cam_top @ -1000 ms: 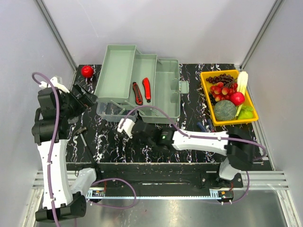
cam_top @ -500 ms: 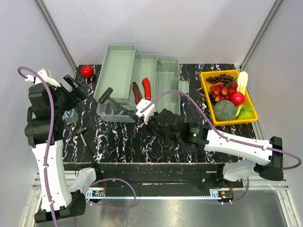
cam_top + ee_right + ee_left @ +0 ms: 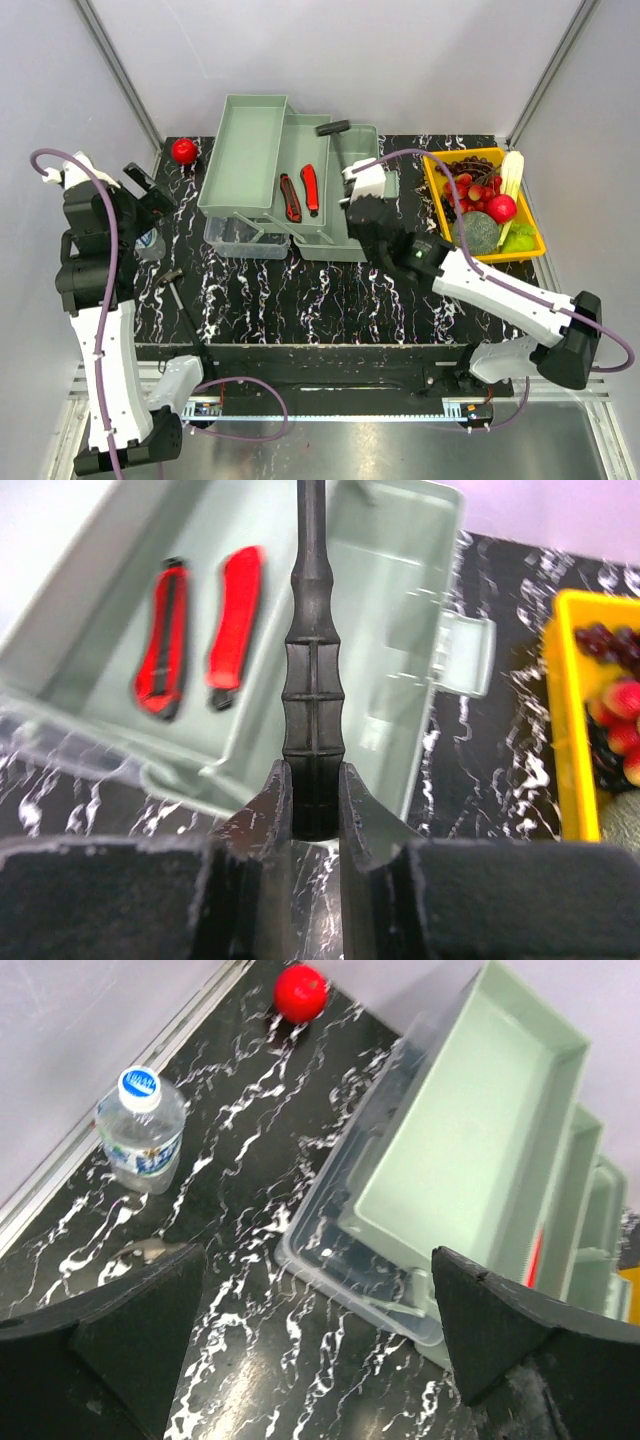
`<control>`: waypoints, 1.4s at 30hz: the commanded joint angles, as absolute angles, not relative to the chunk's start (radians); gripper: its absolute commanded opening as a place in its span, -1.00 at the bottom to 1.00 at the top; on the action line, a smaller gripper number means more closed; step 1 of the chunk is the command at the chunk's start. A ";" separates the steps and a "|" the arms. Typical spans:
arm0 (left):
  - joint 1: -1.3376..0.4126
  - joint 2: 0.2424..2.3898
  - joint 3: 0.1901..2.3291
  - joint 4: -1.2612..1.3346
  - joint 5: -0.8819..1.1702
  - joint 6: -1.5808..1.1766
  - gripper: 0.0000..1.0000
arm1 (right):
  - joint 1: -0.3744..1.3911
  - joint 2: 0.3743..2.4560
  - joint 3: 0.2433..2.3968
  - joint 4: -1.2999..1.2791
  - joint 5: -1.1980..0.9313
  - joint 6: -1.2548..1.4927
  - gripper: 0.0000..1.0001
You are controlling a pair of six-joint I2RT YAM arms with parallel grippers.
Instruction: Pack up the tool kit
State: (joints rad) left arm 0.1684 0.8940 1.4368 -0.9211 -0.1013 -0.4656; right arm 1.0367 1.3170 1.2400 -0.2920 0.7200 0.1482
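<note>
Black marbled table [image 3: 300, 300], toolbox [image 3: 245, 150] open at far middle | left pincer [image 3: 140, 188] released, idle wide of it | right pincer [image 3: 315, 800] clenched on black-handled tool [image 3: 315, 680] over the right-hand compartment | step: stowing; next probably lower between walls, release | yellow tray [image 3: 432, 180] close right, little room.

Black ribbed-handled tool [image 3: 312, 710] held by butt end, shaft pointing out over pale green toolbox [image 3: 245, 150], opened wide, trays stepped out. Left of shaft, side by side in middle tray: black-striped red knife [image 3: 165, 640], plain red knife [image 3: 234, 615].
</note>
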 commanded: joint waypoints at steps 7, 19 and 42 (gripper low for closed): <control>0.167 0.995 1.293 -0.816 -0.160 -0.452 0.98 | 0.810 1.570 1.423 -0.420 0.548 0.449 -1.00; 0.178 1.124 1.356 -0.804 -0.144 -0.463 0.98 | 0.689 1.822 1.488 -0.463 0.382 0.641 -1.00; 0.351 1.298 1.020 -0.768 -0.049 -0.623 0.95 | 0.618 1.993 1.588 -0.477 0.268 0.656 0.08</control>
State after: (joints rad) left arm 0.3489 1.2884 1.0626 -0.8074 -0.0887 -0.5797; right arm 0.6346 2.0491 1.5429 -0.4831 0.2733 0.6392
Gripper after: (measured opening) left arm 0.985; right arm 0.492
